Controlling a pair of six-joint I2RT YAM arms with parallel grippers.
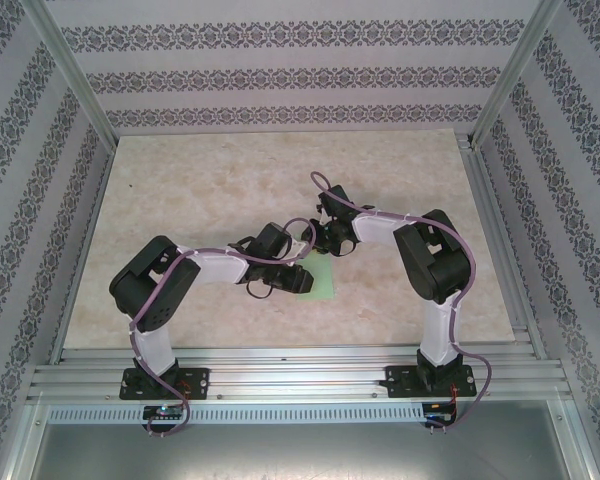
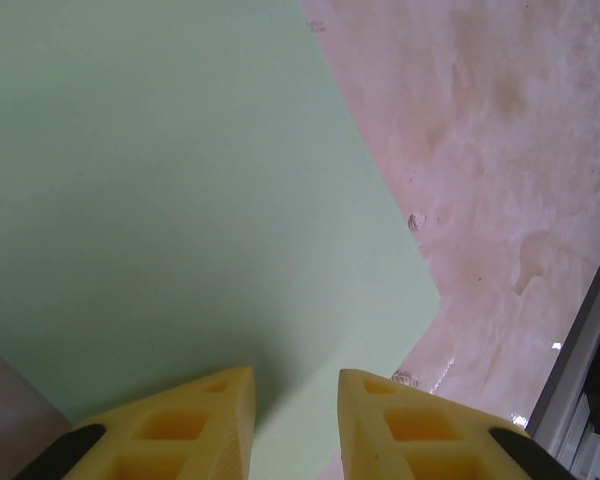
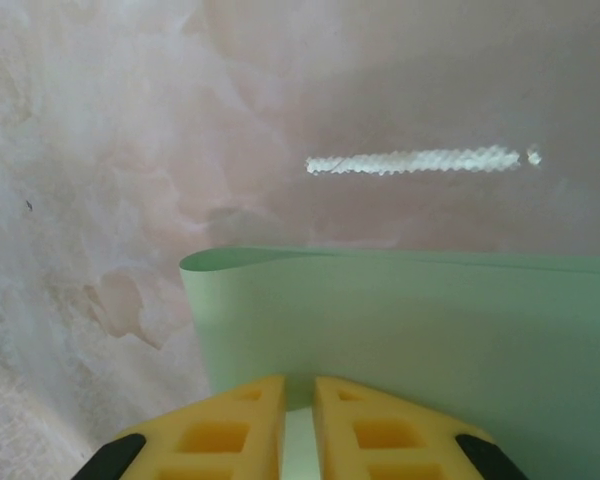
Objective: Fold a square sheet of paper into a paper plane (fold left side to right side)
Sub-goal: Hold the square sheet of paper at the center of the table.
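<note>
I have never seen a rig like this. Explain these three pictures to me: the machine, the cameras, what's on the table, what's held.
Two robot arms are bolted at the near edge of a table, each ending in a two-finger gripper. The wide picture is from a fixed camera above and behind them; the other two are from cameras on the wrists, so the yellow wedges are fingers. On the table lies a light green square sheet of paper. The left gripper is open over it, holding nothing. The right gripper is slightly open at an edge, with the sheet curling over.
</note>
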